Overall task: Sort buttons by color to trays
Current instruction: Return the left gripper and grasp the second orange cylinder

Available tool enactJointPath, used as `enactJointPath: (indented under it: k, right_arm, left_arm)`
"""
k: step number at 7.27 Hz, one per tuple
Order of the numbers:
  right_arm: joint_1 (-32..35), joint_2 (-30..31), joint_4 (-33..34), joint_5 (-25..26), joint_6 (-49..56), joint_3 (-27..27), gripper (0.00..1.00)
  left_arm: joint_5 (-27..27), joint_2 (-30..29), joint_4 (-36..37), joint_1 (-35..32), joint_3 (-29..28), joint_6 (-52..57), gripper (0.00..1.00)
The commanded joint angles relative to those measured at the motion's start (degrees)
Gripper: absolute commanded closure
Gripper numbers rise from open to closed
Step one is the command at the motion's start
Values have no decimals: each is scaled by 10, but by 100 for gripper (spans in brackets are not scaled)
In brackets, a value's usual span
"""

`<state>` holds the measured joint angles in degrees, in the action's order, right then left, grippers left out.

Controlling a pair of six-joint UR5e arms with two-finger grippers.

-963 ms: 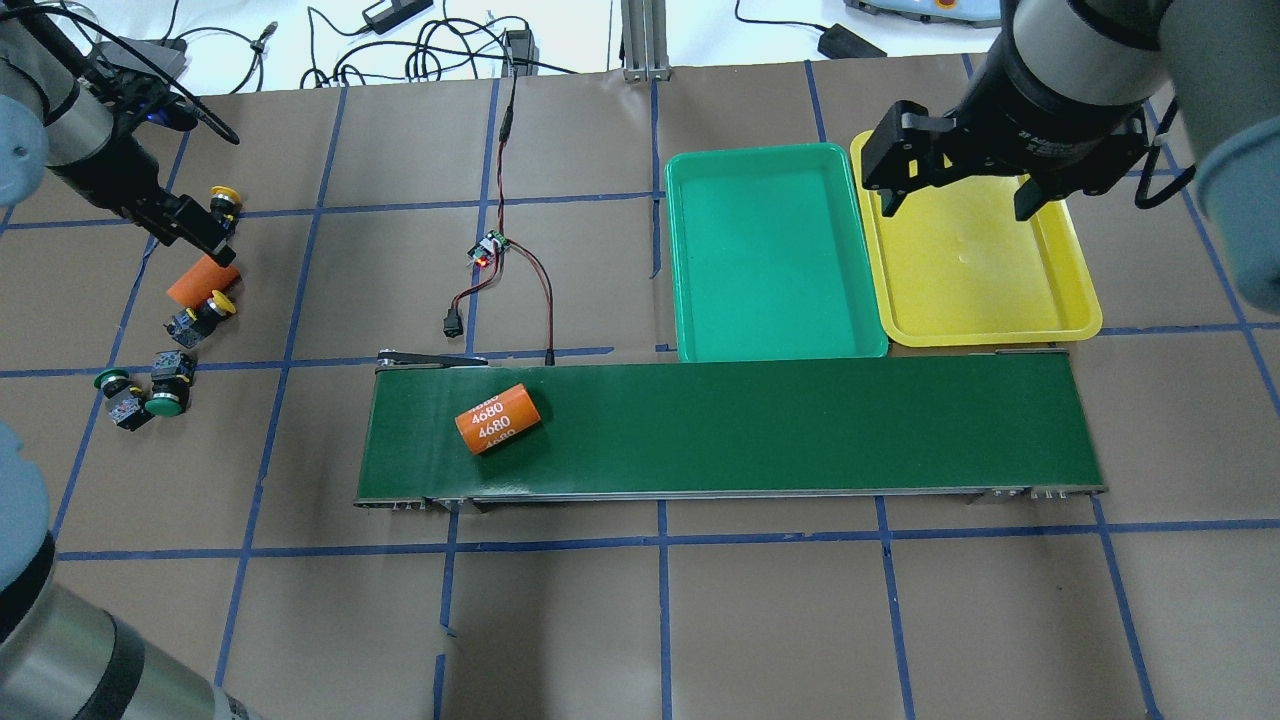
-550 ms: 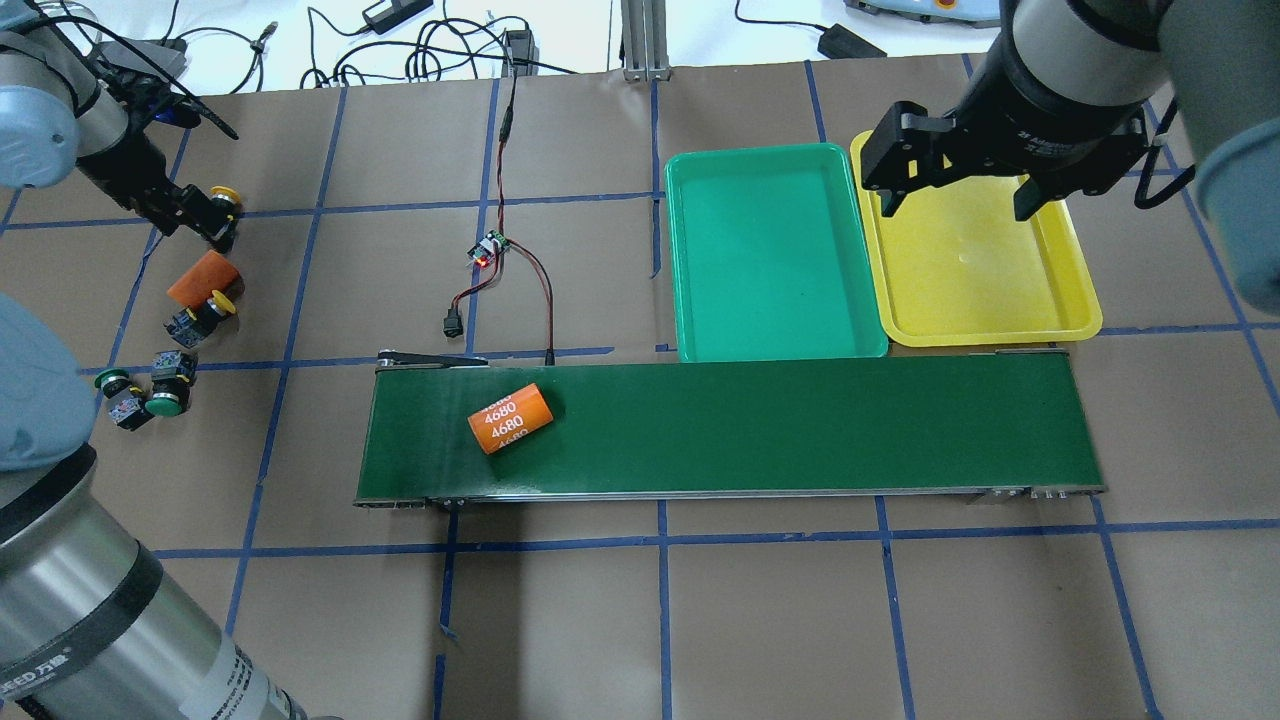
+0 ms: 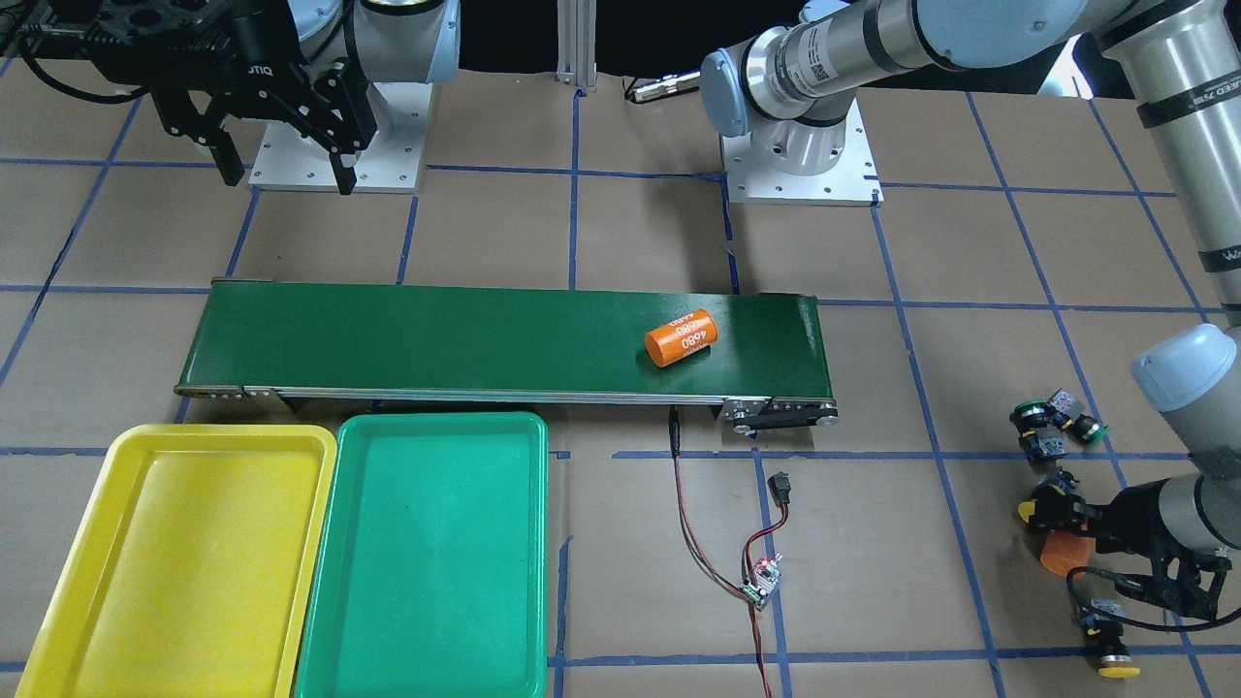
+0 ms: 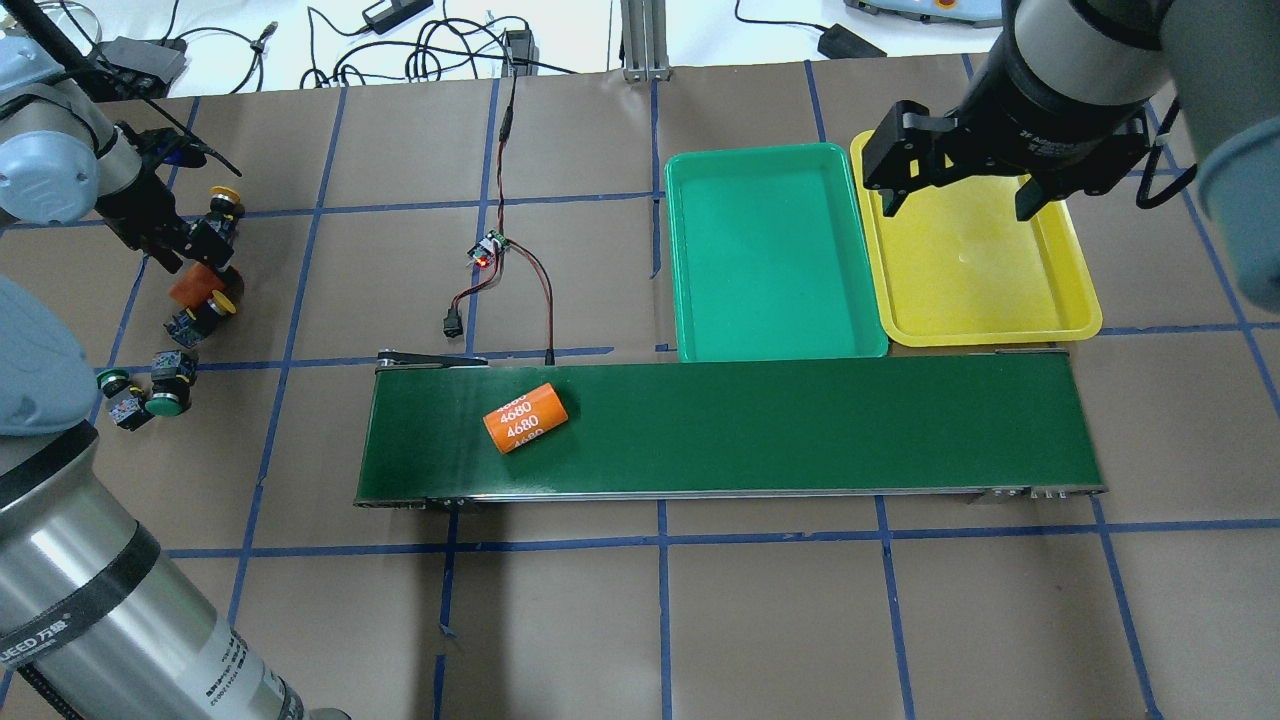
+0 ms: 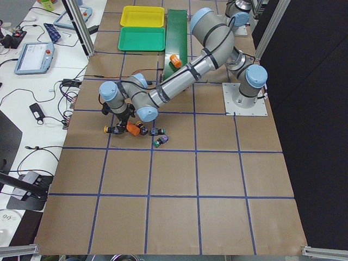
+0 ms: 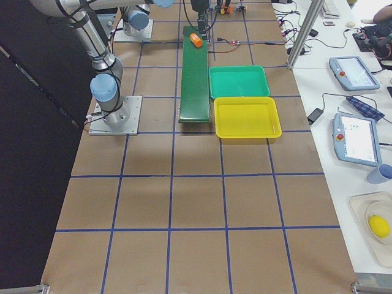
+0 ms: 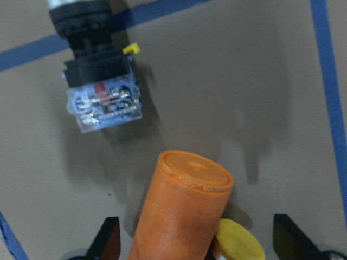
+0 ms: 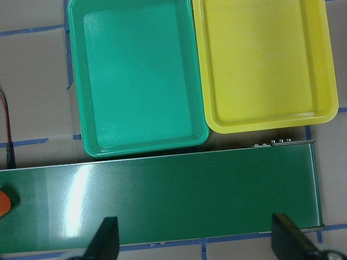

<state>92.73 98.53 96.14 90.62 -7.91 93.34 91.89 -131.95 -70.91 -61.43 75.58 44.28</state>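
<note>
Two yellow buttons lie at the table's left: one far [image 4: 222,200], one [image 4: 215,305] against an orange cylinder [image 4: 190,285]. Two green buttons [image 4: 165,400] [image 4: 110,385] lie nearer. My left gripper [image 4: 207,250] is open and low over that cylinder. In the left wrist view its fingers [image 7: 108,241] straddle the cylinder [image 7: 184,211] and a yellow cap [image 7: 238,246]; another button [image 7: 100,81] lies beyond. My right gripper [image 4: 960,200] is open and empty above the yellow tray [image 4: 980,290]. The green tray [image 4: 775,250] is beside it. Both trays are empty.
A long dark-green conveyor belt [image 4: 800,425] runs in front of the trays, with an orange cylinder marked 4680 [image 4: 525,418] lying on its left part. A small circuit board with red and black wires [image 4: 488,250] lies between the buttons and the trays.
My left gripper has moved from beside the far yellow button toward the near side, over the orange cylinder. The cylinder on the belt has moved to the right. The right arm is still.
</note>
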Motion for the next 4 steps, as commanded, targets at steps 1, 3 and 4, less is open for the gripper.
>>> enactJointPath:
  k: [1, 3, 4]
  right_arm:
    - [0, 0, -1, 0, 0, 0, 0]
    - [0, 0, -1, 0, 1, 0, 0]
    - [0, 0, -1, 0, 1, 0, 0]
  left_arm:
    - [1, -5, 23, 1, 11, 0, 47]
    - [1, -3, 34, 1, 8, 6, 93]
    - [3, 12, 31, 0, 8, 3, 99]
